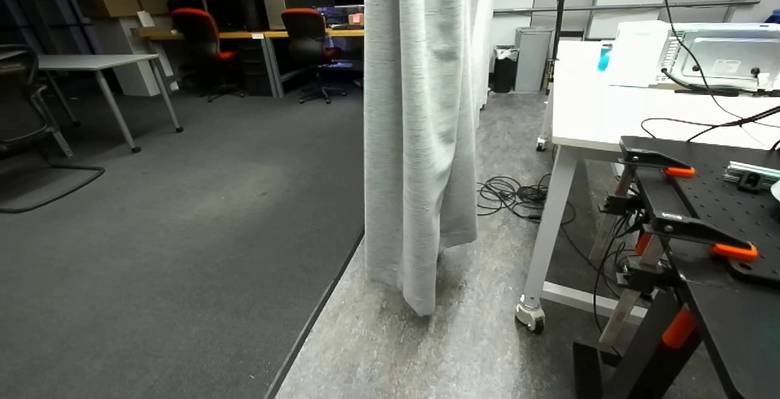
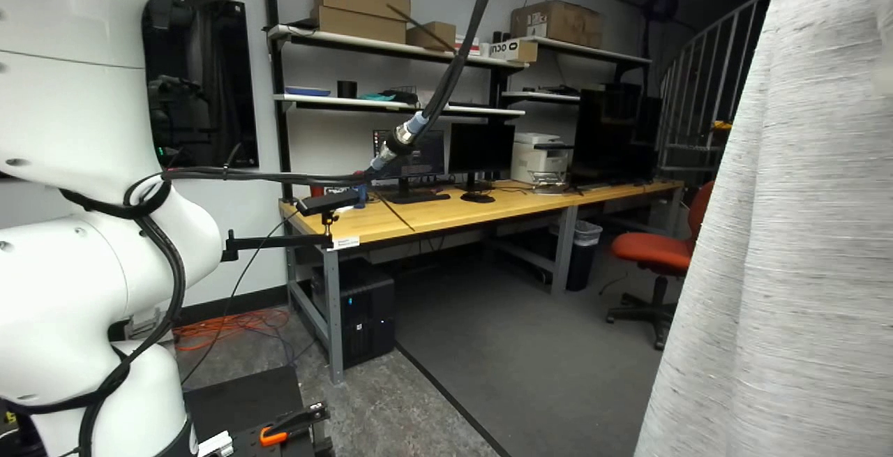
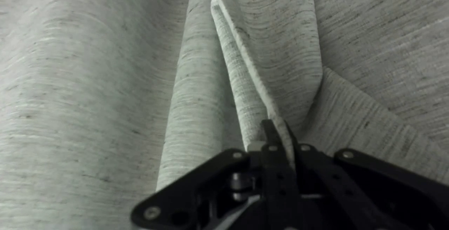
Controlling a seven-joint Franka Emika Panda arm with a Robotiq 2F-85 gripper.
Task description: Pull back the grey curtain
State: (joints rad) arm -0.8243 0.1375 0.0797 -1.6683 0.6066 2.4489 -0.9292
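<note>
Currently grey curtain (image 1: 420, 119) hangs pleated over pale floor (image 1: 365, 344), apart from white table (image 1: 585, 109), in an exterior view; wrist view has gripper (image 3: 279, 127) nearly closed, thin fold of the fabric pinched in it; white arm (image 2: 63, 282) and curtain at opposite edges in an exterior view

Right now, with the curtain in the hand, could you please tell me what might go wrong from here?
In the wrist view, the hand is closed on a narrow fold of the grey curtain, so the fabric may slip out under a pull. In an exterior view, black cables lie on the floor near the curtain's lower end; the fabric might catch on them.
</note>
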